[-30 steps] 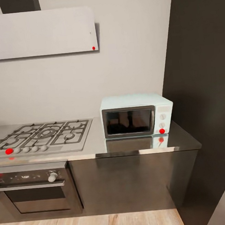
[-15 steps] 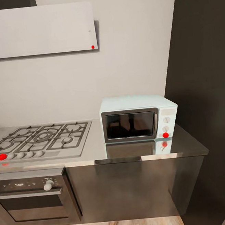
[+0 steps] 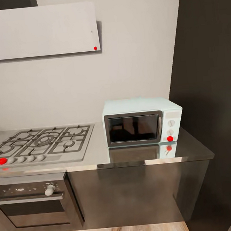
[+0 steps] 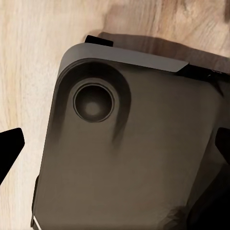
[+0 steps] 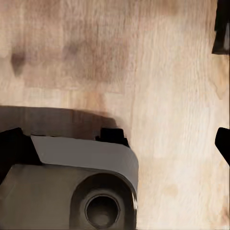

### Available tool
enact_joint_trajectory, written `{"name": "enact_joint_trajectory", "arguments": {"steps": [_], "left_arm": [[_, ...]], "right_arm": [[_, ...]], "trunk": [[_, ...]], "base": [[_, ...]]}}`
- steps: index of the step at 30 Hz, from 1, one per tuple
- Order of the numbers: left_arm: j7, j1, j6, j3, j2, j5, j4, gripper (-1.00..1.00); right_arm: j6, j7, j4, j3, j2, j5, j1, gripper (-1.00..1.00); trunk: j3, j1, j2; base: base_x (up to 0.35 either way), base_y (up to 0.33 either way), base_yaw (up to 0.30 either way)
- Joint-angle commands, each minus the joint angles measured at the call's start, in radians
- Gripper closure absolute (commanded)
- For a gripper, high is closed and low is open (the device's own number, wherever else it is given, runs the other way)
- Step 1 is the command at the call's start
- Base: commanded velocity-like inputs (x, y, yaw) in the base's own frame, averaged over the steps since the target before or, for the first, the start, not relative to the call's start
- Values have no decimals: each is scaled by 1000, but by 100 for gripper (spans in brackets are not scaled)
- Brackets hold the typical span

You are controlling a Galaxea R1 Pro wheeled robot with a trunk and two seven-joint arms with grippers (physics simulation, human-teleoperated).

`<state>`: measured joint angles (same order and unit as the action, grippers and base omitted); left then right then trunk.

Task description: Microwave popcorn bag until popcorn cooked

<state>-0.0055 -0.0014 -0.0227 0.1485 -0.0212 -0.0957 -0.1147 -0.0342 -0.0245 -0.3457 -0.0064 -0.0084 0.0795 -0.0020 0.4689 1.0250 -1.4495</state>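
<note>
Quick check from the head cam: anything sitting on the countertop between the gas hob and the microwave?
No. In the head view the strip of countertop between the gas hob and the microwave is bare reflective steel; nothing stands on it.

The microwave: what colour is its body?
Pale mint-blue, with a dark glass door; the microwave shows best in the head view.

No text, brand or number can be read anywhere. The microwave [image 3: 142, 121] has two white knobs and a red dot but no readable marks, and the oven panel [image 3: 29, 189] markings are too blurred.
</note>
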Motion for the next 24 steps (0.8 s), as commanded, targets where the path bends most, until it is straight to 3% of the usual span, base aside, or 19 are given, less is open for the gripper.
{"name": "enact_joint_trajectory", "arguments": {"steps": [1,7,9,11,12,14,18,24], "left_arm": [[-1,0,-2,2,0,-10,0,-100],[2,0,-2,2,0,-10,-1,-100],[2,0,-2,2,0,-10,-2,-100],[2,0,-2,2,0,-10,-2,-100],[2,0,-2,2,0,-11,-2,-100],[3,0,-2,2,0,-11,-2,-100],[4,0,-2,2,0,-12,-2,-100],[4,0,-2,2,0,-11,-2,-100]], "right_arm": [[44,-3,-69,-1,1,8,0,-100],[501,-1,-693,0,3,-2,0,-100],[610,0,-835,0,3,-2,0,-100],[807,1,-1071,8,4,-1,-11,-100],[868,1,-1129,19,4,-1,-28,-100],[938,1,-1171,32,4,-3,-78,-100],[1081,0,-1196,41,13,-11,-267,-100],[1081,0,-1199,42,41,-12,-531,-100]], "trunk": [[1,0,0],[1,0,0],[1,0,0],[1,0,0],[1,0,0],[1,0,0],[1,0,0],[1,0,0]], "base": [[0,0,0],[0,0,0],[0,0,0],[0,0,0],[0,0,0],[0,0,0],[0,0,0],[0,0,0]]}}
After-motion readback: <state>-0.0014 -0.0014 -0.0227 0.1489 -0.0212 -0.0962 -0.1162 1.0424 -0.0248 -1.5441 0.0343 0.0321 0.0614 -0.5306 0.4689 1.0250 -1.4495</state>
